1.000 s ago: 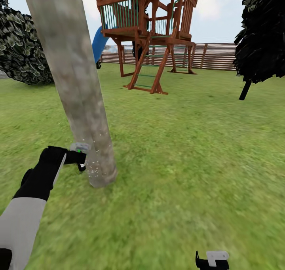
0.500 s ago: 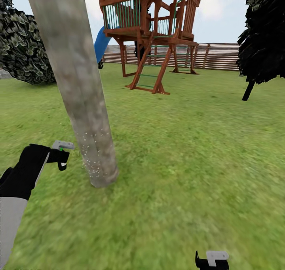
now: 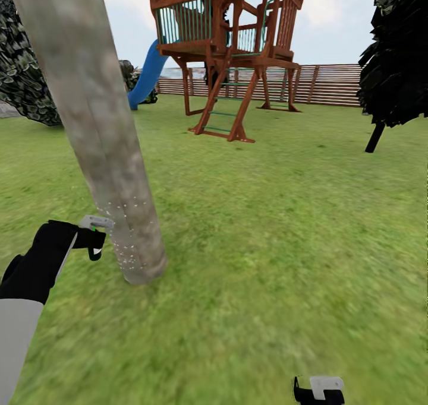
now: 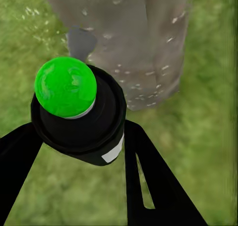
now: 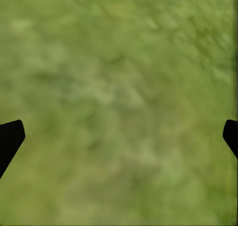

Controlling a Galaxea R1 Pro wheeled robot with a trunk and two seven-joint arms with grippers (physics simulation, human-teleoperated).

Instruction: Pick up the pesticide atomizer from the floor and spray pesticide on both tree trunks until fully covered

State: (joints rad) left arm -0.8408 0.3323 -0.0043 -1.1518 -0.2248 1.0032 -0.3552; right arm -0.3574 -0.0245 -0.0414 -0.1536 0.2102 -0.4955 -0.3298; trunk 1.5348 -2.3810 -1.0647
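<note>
Left end effector (image 3: 95, 239) pinching pesticide atomizer (image 4: 79, 114) | beside tree trunk (image 3: 101, 149) | right end effector (image 5: 119, 131) spread

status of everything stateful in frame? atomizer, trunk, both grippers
pesticide atomizer: held in the left gripper, green tip, aimed at the trunk base.
tree trunk: standing; white specks low down only, upper part bare.
left gripper: jaws shut on the atomizer, beside the trunk, apart from it.
right gripper: jaws open, empty, over grass.

What we count on the lawn

We see one mottled tree trunk (image 3: 98, 149), one wooden play tower (image 3: 229, 48), one blue slide (image 3: 144, 75), two grippers.
</note>
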